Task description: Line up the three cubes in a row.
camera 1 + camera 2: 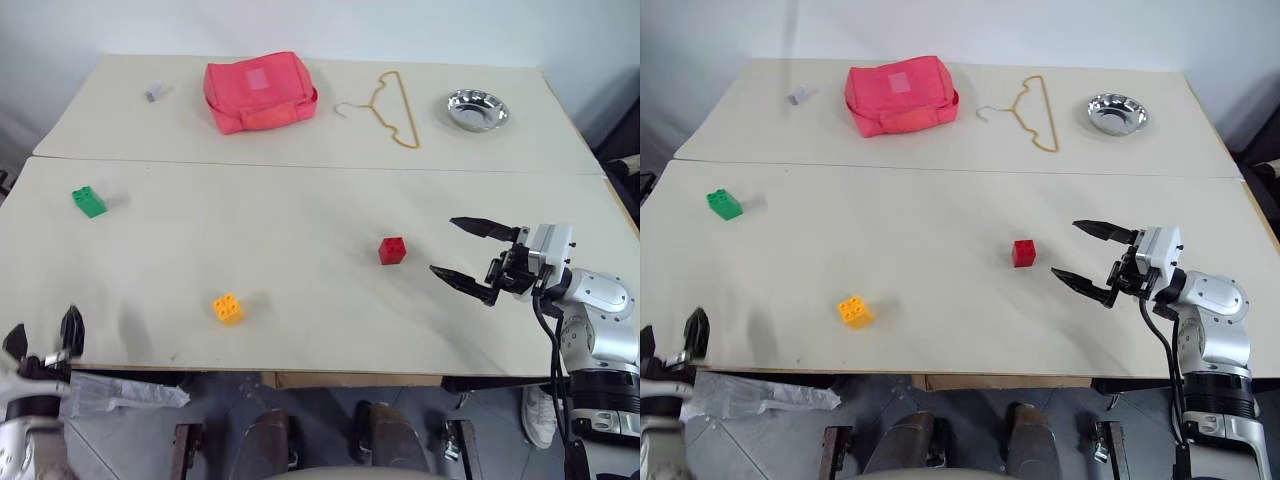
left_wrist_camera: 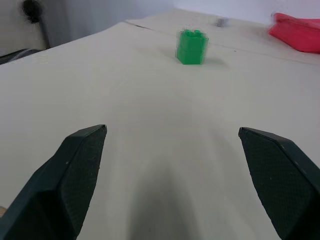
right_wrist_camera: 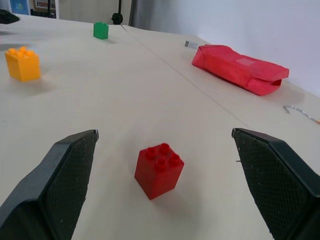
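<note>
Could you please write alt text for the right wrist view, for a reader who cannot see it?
The open right pincer faces a red cube on the table. Beyond lie a yellow-orange cube, a green cube and a pink bag.

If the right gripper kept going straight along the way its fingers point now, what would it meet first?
Most likely the red cube. The right gripper is open and aimed across the table, with that cube ahead between its fingers. Further along, but well off to the left, sits the yellow-orange cube, though exact depth is hard to judge.

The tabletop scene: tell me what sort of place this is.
Probably a robot test bench in a plain indoor room: two pale tables pushed together against a bare wall, with unrelated props laid out, a pink bag, a wire hanger, a metal bowl, toy bricks.
</note>
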Robot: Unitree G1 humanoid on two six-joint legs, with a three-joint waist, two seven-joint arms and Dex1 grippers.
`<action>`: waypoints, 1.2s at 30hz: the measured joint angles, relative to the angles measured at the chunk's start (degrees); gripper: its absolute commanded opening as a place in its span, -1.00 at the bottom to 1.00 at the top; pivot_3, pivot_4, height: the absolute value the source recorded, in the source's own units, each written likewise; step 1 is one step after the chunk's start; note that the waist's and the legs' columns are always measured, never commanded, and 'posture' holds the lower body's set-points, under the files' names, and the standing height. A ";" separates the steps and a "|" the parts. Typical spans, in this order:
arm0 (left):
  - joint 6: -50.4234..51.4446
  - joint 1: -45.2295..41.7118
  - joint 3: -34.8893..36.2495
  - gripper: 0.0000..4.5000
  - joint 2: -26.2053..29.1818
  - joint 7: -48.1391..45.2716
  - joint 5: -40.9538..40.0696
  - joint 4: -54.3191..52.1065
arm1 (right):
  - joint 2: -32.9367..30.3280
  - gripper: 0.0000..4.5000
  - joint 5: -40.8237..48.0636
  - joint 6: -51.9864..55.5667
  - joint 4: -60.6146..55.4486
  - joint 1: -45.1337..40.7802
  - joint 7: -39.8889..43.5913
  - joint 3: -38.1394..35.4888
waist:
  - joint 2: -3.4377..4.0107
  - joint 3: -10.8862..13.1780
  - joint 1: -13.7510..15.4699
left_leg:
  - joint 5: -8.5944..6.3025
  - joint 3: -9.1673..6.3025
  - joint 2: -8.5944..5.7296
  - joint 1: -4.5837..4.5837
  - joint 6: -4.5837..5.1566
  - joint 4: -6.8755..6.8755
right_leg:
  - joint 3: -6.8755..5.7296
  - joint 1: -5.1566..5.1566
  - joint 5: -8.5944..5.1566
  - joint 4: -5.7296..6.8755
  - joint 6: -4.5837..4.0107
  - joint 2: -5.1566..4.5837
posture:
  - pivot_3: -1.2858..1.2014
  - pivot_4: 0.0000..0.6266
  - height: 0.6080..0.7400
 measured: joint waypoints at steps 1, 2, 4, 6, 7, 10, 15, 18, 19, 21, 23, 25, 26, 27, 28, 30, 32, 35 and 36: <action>3.22 -3.29 -0.83 1.00 2.08 3.08 0.48 -0.09 | 0.09 0.99 0.09 0.22 -0.22 -0.41 -0.05 0.37 | -0.01 -0.01 0.11 | 0.00 0.00 0.00 0.04 0.00 0.00 | 0.01 0.02 0.00 -0.01 -0.01 0.01 | 0.03 -0.52 1.00; 6.94 -7.54 -1.29 1.00 4.06 6.50 0.65 -0.01 | 0.12 0.99 0.49 0.90 -0.70 -0.57 -0.05 0.57 | 0.00 -0.01 0.17 | 0.00 0.00 -0.02 0.04 0.00 0.00 | 0.01 0.04 0.00 -0.01 -0.01 0.01 | 0.03 -0.52 1.00; 12.31 -14.44 -2.05 1.00 7.72 10.84 0.98 0.86 | 0.44 0.99 1.39 2.56 -1.48 -1.03 -0.52 1.17 | -0.03 -0.02 0.09 | -0.03 -0.03 -0.02 0.03 -0.03 -0.02 | -0.03 0.04 0.00 -0.03 -0.01 0.04 | 0.03 -0.52 1.00; 15.79 -20.38 -4.04 1.00 10.88 12.27 1.79 3.74 | 1.32 0.99 2.80 4.41 -2.62 -1.28 -1.60 1.26 | -0.03 -0.03 -0.07 | -0.04 -0.03 -0.05 0.05 -0.03 -0.12 | -0.17 0.03 0.00 -0.05 0.00 0.09 | 0.03 -0.52 1.00; 16.83 -22.76 -5.50 1.00 12.14 12.63 2.82 5.80 | 1.81 0.99 3.23 5.09 -3.39 -1.34 -2.04 1.39 | -0.03 -0.03 -0.24 | -0.05 -0.02 -0.08 0.05 -0.03 -0.18 | -0.30 0.02 0.00 -0.06 0.00 0.12 | 0.03 -0.52 1.00; 18.37 -26.67 -8.44 1.00 13.41 13.02 5.34 11.19 | 2.62 0.99 3.84 5.90 -4.99 -1.19 -2.45 1.58 | -0.03 -0.02 -1.02 | -0.05 -0.03 -0.10 0.04 -0.03 -0.27 | -0.55 0.02 0.00 -0.12 0.00 0.15 | 0.03 -0.52 1.00; 16.76 -39.11 -13.81 1.00 16.22 12.45 10.33 27.65 | 5.15 0.99 4.04 5.91 -7.90 -0.30 -3.96 3.13 | -0.17 0.01 -0.95 | -0.02 -0.12 -0.07 -0.13 -0.06 -0.14 | -0.76 0.04 -0.01 -0.25 0.01 0.22 | 0.03 -0.52 1.00; 14.37 -44.30 -14.99 1.00 17.57 12.00 12.14 34.15 | 5.29 0.99 4.05 6.26 -8.80 0.00 -4.72 3.64 | -0.18 0.00 -1.05 | -0.02 -0.14 -0.10 -0.12 -0.06 -0.18 | -0.76 0.04 0.00 -0.25 0.02 0.19 | 0.03 -0.52 1.00; 13.56 -45.20 -15.45 1.00 17.89 11.62 12.79 36.13 | 5.28 0.99 4.05 6.29 -9.07 0.13 -4.87 3.61 | -0.17 0.00 -1.07 | -0.02 -0.15 -0.10 -0.11 -0.06 -0.19 | -0.80 0.04 0.00 -0.25 0.02 0.19 | 0.03 -0.52 1.00; 12.16 -47.18 -17.27 1.00 18.60 10.83 14.63 41.48 | 5.30 0.99 4.05 6.30 -9.48 0.44 -5.37 3.69 | -0.18 0.00 -1.07 | -0.02 -0.17 -0.11 -0.13 -0.06 -0.20 | -0.88 0.04 -0.01 -0.27 0.02 0.20 | 0.03 -0.52 1.00; 11.03 -49.08 -18.85 1.00 19.12 10.82 16.36 46.73 | 5.31 0.99 4.05 6.29 -9.76 0.94 -5.75 3.71 | -0.18 0.00 -1.08 | -0.02 -0.17 -0.10 -0.14 -0.06 -0.19 | -0.93 0.04 -0.01 -0.27 0.03 0.20 | 0.03 -0.52 1.00; 9.95 -50.78 -19.32 1.00 19.69 10.85 17.41 50.02 | 5.31 0.99 4.04 6.29 -9.94 1.31 -6.09 3.74 | -0.18 0.00 -1.10 | -0.02 -0.17 -0.10 -0.15 -0.06 -0.19 | -0.93 0.04 -0.01 -0.27 0.03 0.20 | 0.03 -0.52 1.00; 9.58 -51.26 -19.31 1.00 20.02 10.86 17.55 51.06 | 5.31 0.99 4.04 6.29 -10.16 1.50 -6.34 3.76 | -0.18 0.00 -1.11 | -0.02 -0.17 -0.09 -0.14 -0.06 -0.19 | -0.93 0.04 -0.01 -0.26 0.03 0.19 | 0.03 -0.52 1.00; 9.21 -51.71 -19.31 1.00 20.14 10.83 17.67 52.18 | 5.31 0.99 4.04 6.29 -10.17 1.73 -6.57 3.75 | -0.18 0.00 -1.11 | -0.02 -0.17 -0.09 -0.14 -0.06 -0.20 | -0.93 0.04 -0.01 -0.26 0.03 0.19 | 0.03 -0.52 1.00; 8.83 -51.92 -19.31 1.00 20.14 10.85 17.77 53.00 | 5.32 0.99 4.04 6.29 -10.18 2.02 -6.73 3.75 | -0.18 0.00 -1.12 | -0.02 -0.17 -0.09 -0.14 -0.06 -0.19 | -0.93 0.04 -0.01 -0.26 0.03 0.19 | 0.03 -0.52 1.00; 7.94 -52.02 -19.28 0.83 20.14 10.96 17.90 54.86 | 5.32 1.00 4.04 6.25 -10.20 2.51 -7.08 3.75 | -0.18 0.00 -1.12 | -0.02 -0.17 -0.10 -0.14 -0.06 -0.19 | -0.93 0.04 -0.01 -0.26 0.03 0.18 | 0.03 -0.52 1.00; 6.97 -52.22 -19.13 0.63 20.15 10.99 17.92 56.68 | 5.35 1.00 4.03 6.17 -10.33 3.24 -7.43 3.75 | -0.19 0.00 -1.13 | -0.02 -0.18 -0.09 -0.15 -0.06 -0.18 | -0.95 0.04 -0.01 -0.25 0.03 0.18 | 0.03 -0.52 1.00; 6.09 -52.77 -19.09 0.22 20.35 10.79 17.92 58.54 | 5.50 1.00 3.95 6.12 -10.41 3.52 -7.93 3.76 | -0.19 0.01 -1.08 | -0.02 -0.18 -0.10 -0.16 -0.06 -0.16 | -0.95 0.04 -0.01 -0.24 0.03 0.16 | 0.03 -0.52 1.00; 5.70 -52.95 -19.08 0.09 20.61 10.76 17.92 59.19 | 5.60 1.00 3.90 6.07 -10.51 3.52 -8.15 3.76 | -0.19 0.01 -1.08 | -0.02 -0.19 -0.11 -0.15 -0.06 -0.16 | -0.95 0.04 -0.01 -0.23 0.03 0.16 | 0.03 -0.52 1.00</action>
